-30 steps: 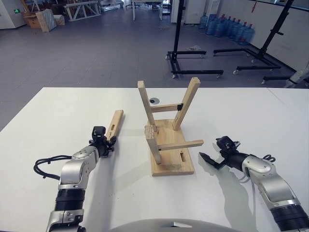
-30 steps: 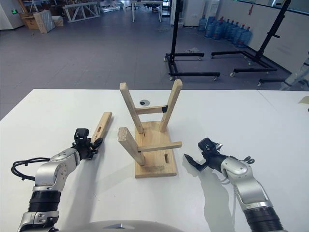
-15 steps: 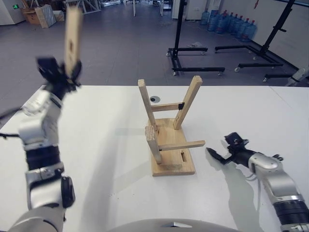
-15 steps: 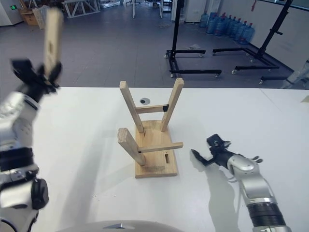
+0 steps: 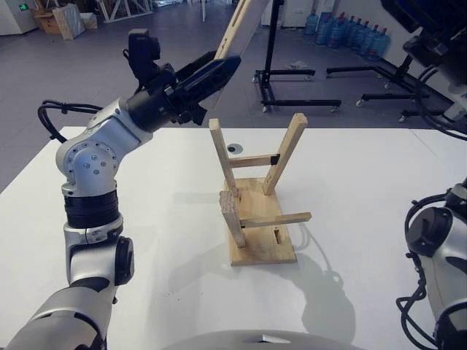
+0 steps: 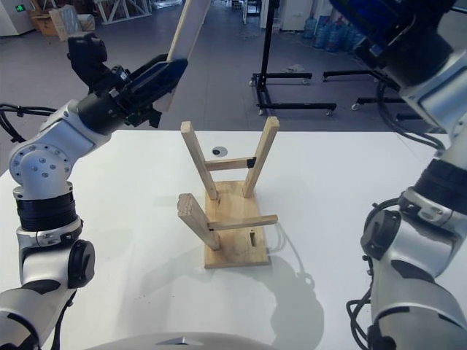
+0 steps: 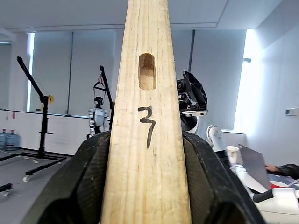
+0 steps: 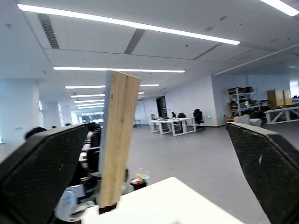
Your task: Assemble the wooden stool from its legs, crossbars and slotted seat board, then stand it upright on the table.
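An upside-down, partly built stool lies mid-table: the slotted seat board (image 5: 264,246) flat, two far legs (image 5: 221,157) (image 5: 286,153) joined by a crossbar (image 5: 252,161), and a near leg (image 5: 232,215) with a crossbar (image 5: 277,218) sticking out to the right. My left gripper (image 5: 219,69) is raised above and left of the stool, shut on a loose wooden leg (image 7: 148,116) marked with a slot and a numeral; the leg (image 5: 241,25) points up and away. My right gripper (image 6: 383,29) is held high at the right, open and empty, its fingers (image 8: 42,168) spread wide.
The white table (image 5: 146,219) has a round hole (image 5: 233,149) behind the stool. Black wheeled stands (image 5: 292,76) and water bottles (image 5: 350,40) are on the floor beyond the table. A cable (image 5: 55,117) loops off my left arm.
My left arm swung the leg from the far left to above the stool's left side. My right arm rose from the table to high on the right.
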Tool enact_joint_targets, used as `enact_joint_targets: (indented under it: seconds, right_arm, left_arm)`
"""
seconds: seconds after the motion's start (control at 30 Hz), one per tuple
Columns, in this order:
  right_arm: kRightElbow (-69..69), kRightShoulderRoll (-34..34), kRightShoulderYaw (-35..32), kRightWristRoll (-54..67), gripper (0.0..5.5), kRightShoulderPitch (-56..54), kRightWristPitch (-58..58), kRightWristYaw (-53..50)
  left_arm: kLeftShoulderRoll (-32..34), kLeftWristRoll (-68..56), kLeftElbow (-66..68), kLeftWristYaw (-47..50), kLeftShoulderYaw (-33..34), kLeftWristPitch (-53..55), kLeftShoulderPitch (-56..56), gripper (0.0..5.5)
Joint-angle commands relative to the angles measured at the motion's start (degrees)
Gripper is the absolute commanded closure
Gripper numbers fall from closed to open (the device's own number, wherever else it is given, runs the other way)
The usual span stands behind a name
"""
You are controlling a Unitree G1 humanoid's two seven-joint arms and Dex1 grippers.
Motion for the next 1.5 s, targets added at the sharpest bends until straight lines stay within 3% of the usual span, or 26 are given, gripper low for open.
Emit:
enact_joint_targets:
  seconds: [0.03,0.43,0.8,1.03,1.23,1.5]
  right_arm:
    - [-1.87,4.72,0.52,6.95,0.10,2.61,3.16,-7.28]
    - [-9.49,12.46,5.05,28.67,0.10,5.66,-1.12,-18.83]
    - [-18.82,16.05,12.87,33.49,0.10,6.11,-12.45,-30.84]
    - [-16.25,13.63,13.47,34.66,0.10,6.41,-14.21,-30.86]
    - [-11.00,11.50,12.86,31.45,0.10,8.56,-13.12,-24.39]
    - [-8.95,8.54,11.63,31.25,1.45,10.79,-11.12,-18.16]
  left_arm:
    - [-0.76,-1.40,-1.15,0.03,-1.48,1.59,0.55,3.45]
    - [-1.85,-1.51,-2.23,-1.76,-5.29,2.79,2.96,3.45]
    - [-2.55,-4.10,-4.60,-0.92,-6.19,5.09,4.41,3.45]
    - [-1.86,-4.50,-4.23,-1.03,-5.99,5.01,3.95,3.45]
    - [-1.87,-4.63,-4.10,-0.88,-5.73,4.75,3.49,3.45]
    - [-2.07,-4.66,-3.34,-1.28,-5.85,4.60,3.16,3.45]
